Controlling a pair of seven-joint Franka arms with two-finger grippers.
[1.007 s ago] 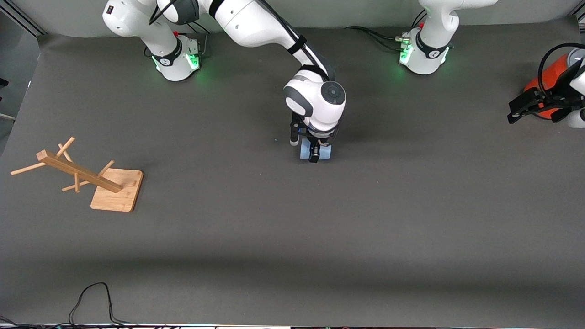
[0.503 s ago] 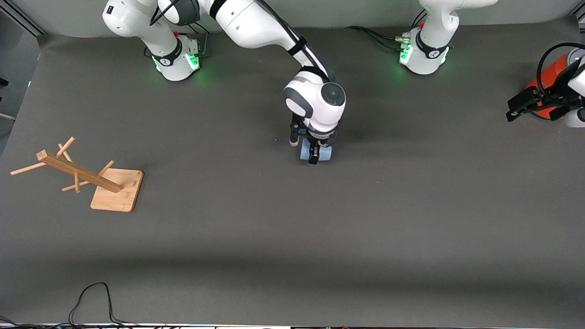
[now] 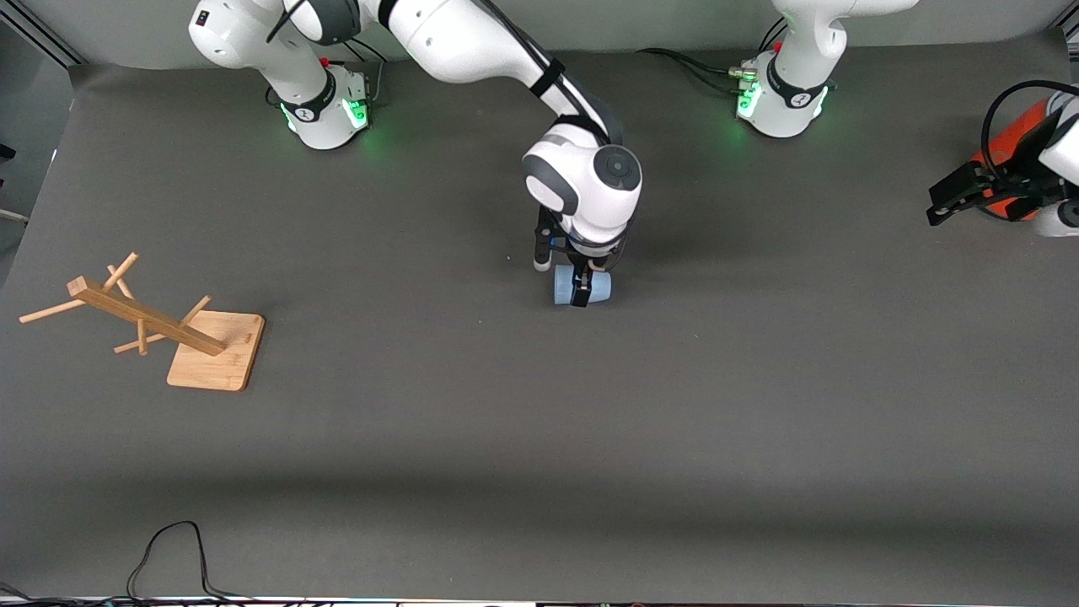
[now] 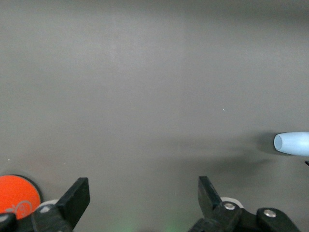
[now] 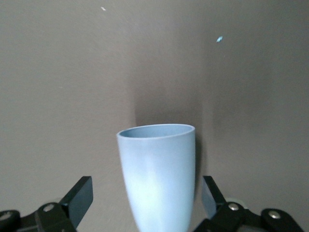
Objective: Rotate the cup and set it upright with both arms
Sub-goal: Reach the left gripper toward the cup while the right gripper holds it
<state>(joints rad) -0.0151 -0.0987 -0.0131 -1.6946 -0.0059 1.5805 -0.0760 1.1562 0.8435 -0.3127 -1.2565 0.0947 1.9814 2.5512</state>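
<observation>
Small pale blue plastic cup (image 3: 582, 287) lies on its side mid-table, w/ right gripper (image 3: 580, 287) straddling it, fingers spread either side, not visibly clamped, has just let go of it and is lifting away. Left gripper (image 3: 982, 196) waits open over orange-red can (image 3: 1007, 152) at left arm's end, prob. for handover

The cup (image 3: 582, 287) lies mid-bench (image 3: 539, 421). The rack (image 3: 152, 324) stands well away from the right arm's end, the can (image 3: 1007, 147) at the left arm's end.
</observation>
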